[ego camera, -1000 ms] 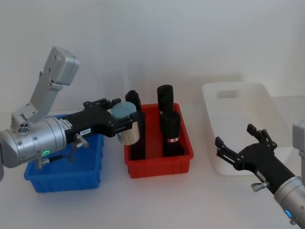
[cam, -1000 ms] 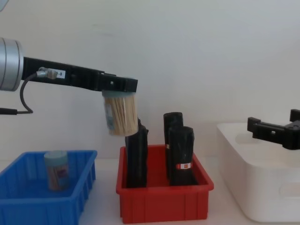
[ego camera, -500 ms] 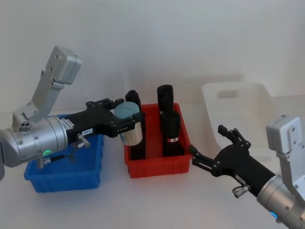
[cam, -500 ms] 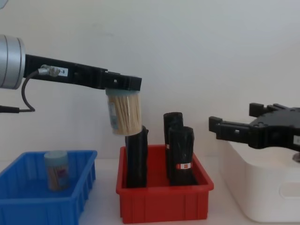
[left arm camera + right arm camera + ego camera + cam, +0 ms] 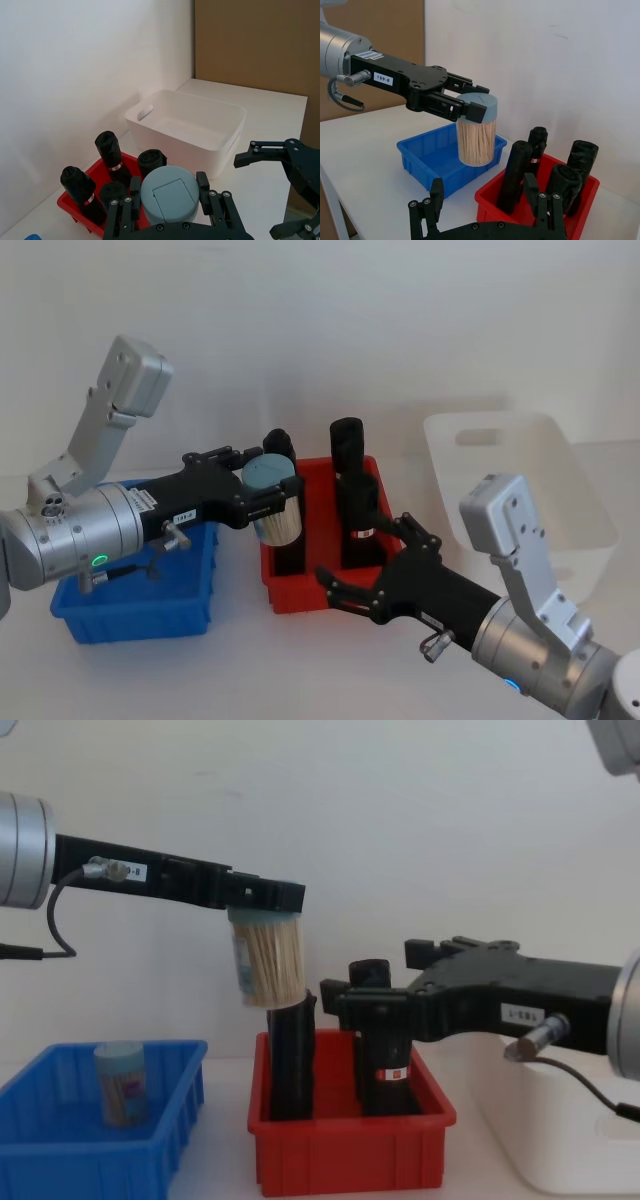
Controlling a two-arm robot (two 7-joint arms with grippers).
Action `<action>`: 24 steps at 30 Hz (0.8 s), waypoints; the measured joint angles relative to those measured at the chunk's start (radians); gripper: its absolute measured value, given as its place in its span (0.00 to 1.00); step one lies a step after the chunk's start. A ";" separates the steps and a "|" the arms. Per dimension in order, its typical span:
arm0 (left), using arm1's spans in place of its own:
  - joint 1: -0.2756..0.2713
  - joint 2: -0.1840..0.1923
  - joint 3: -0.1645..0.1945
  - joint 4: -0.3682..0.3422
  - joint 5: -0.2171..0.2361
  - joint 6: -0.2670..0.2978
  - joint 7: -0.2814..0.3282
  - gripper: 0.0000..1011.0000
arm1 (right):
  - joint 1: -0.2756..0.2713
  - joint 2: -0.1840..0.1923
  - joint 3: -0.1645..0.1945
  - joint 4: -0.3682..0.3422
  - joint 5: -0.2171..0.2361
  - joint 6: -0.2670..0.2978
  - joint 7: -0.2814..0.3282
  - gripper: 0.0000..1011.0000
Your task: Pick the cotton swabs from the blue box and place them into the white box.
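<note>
The left gripper [image 5: 268, 483] is clamped on the pale cap of a swab jar [image 5: 277, 520]; the jar hangs from the fingers, sticks down and slightly tilted, in the air above the left end of the red bin [image 5: 350, 1155]; its base sits in front of a black roll [image 5: 291, 1060] standing there, clear of it.

The right gripper [image 5: 372, 560] reaches in from the right with its fingers spread wide and nothing between them; it hovers at the red bin's front wall, lower than the held jar and to its right, clear of it.

A second jar [image 5: 121, 1082] stands upright in the blue box [image 5: 130, 615], which rests toward the left edge of the tabletop [image 5: 200, 670]; the red bin sits just beside it in the middle, with more black rolls upright inside.

The white box [image 5: 500, 455] stands toward the right edge, near the back wall, well apart from the held jar; I see nothing in it.
</note>
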 joint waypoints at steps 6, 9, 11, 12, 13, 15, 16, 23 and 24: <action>0.000 0.000 0.000 -0.001 0.000 0.001 -0.001 0.66 | 0.033 -0.034 -0.020 0.026 -0.032 0.034 0.017 0.99; 0.000 0.000 0.000 -0.001 0.000 0.001 -0.001 0.66 | 0.055 -0.056 -0.031 0.048 -0.051 0.057 0.015 0.99; 0.000 0.000 0.000 -0.001 0.000 0.001 -0.001 0.66 | 0.063 -0.064 -0.034 0.055 -0.059 0.065 0.009 0.99; 0.000 0.000 0.000 -0.001 0.000 0.001 -0.001 0.66 | 0.068 -0.070 -0.037 0.061 -0.062 0.068 0.007 0.99; 0.000 0.000 0.000 -0.001 0.000 0.001 -0.001 0.66 | 0.076 -0.077 -0.039 0.070 -0.067 0.074 0.001 0.99; 0.000 0.000 0.000 -0.001 0.000 0.001 -0.002 0.66 | 0.083 -0.086 -0.042 0.079 -0.071 0.078 -0.005 0.99; 0.000 0.000 0.000 -0.001 0.000 0.001 -0.002 0.66 | 0.090 -0.092 -0.044 0.088 -0.075 0.082 -0.011 0.99; 0.000 0.000 0.000 -0.001 0.000 0.001 -0.002 0.66 | 0.125 -0.125 -0.054 0.131 -0.090 0.085 -0.028 0.99; 0.000 0.000 0.000 -0.001 0.000 0.001 -0.002 0.66 | 0.128 -0.128 -0.055 0.136 -0.092 0.084 -0.029 0.99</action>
